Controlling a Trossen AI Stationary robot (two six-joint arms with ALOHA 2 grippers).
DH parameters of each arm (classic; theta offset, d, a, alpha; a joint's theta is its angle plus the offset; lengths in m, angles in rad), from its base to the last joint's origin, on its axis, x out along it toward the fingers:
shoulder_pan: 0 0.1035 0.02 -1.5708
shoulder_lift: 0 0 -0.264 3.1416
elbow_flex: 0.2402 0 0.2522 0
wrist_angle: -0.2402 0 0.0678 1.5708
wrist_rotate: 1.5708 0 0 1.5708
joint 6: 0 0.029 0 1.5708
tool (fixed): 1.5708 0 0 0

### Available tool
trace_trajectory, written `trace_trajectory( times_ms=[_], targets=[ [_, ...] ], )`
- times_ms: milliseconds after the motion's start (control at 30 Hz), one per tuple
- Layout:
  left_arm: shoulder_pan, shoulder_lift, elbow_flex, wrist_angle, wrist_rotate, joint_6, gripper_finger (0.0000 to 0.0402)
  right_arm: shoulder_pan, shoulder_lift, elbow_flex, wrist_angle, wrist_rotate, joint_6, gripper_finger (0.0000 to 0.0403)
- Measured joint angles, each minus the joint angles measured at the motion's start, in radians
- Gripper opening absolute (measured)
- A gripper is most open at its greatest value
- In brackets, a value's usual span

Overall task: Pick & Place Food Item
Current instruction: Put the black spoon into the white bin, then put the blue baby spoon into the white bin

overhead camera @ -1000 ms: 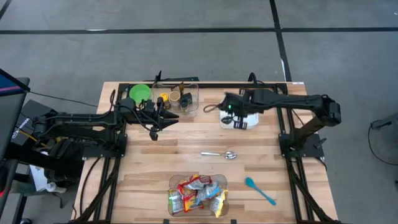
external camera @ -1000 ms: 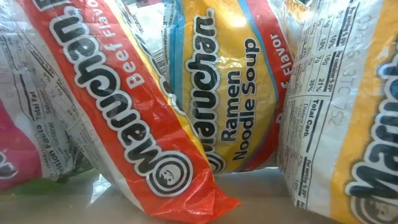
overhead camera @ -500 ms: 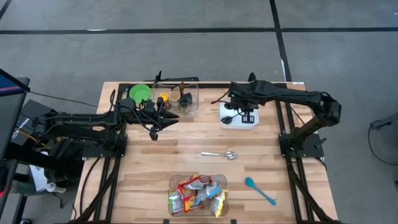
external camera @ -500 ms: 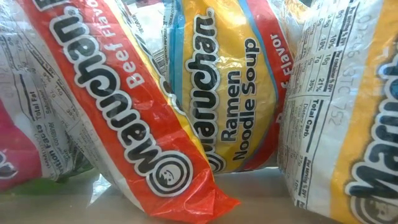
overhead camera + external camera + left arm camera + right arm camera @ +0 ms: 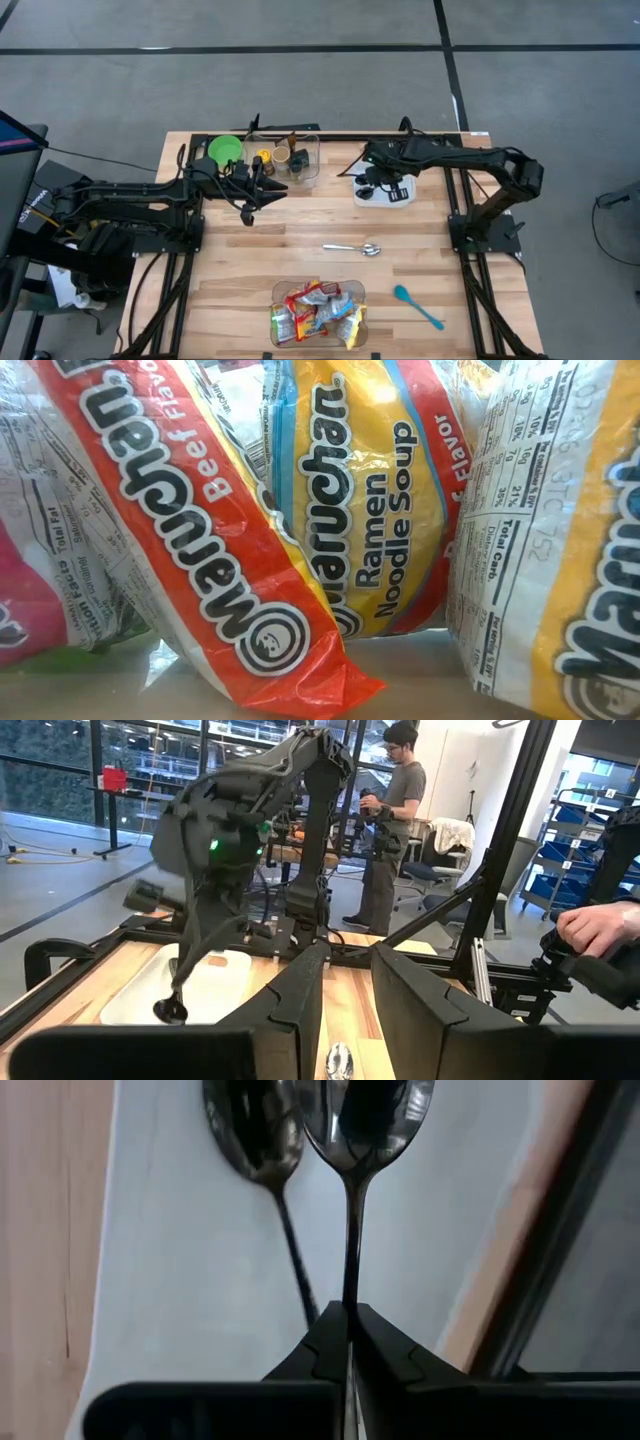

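table (image 5: 250, 270): wooden top filling the middle of the high view, arms coming in from either side.
white tray (image 5: 401, 192): right of centre in the high view's upper half; in the left wrist view it lies at lower left (image 5: 225, 982).
bin of noodle packets (image 5: 318, 312): bottom centre of the high view; these food packets (image 5: 330, 510) fill the low view, and nothing is near them yet.
clear bin (image 5: 300, 160): upper centre, holding cups, with a green bowl (image 5: 224, 150) just to its left.
right gripper (image 5: 375, 182): over the tray's left end, fingers pinched tight on a dark spoon's handle (image 5: 350, 1270), bowl hanging just above the tray.
left gripper (image 5: 262, 197): waiting left of centre, fingers slightly apart with nothing between them.
silver spoon (image 5: 352, 248): lying loose mid-table.
teal spoon (image 5: 417, 306): lower right.
doing it well: I judge the spoon should go down slowly and flat onto the tray before the fingers part, so it neither drops nor skids off the edge.
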Motion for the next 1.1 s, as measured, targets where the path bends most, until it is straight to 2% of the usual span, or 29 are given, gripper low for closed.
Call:
trace_trajectory(
  times_ms=[333,533,1100],
  targets=[
    [0.000,0.000,0.000,0.000,0.000,0.000,0.0085,-0.003,0.143,0.000,0.004,0.014,0.000,0.0003],
    [0.000,0.000,0.000,0.000,0.000,0.000,0.0085,-0.004,0.183,-0.001,-0.023,0.014,-0.009,0.0005],
    [0.000,0.000,0.000,0.000,-0.005,0.000,0.0085,-0.015,0.164,0.001,-0.043,0.036,0.001,0.0085]
  ],
)
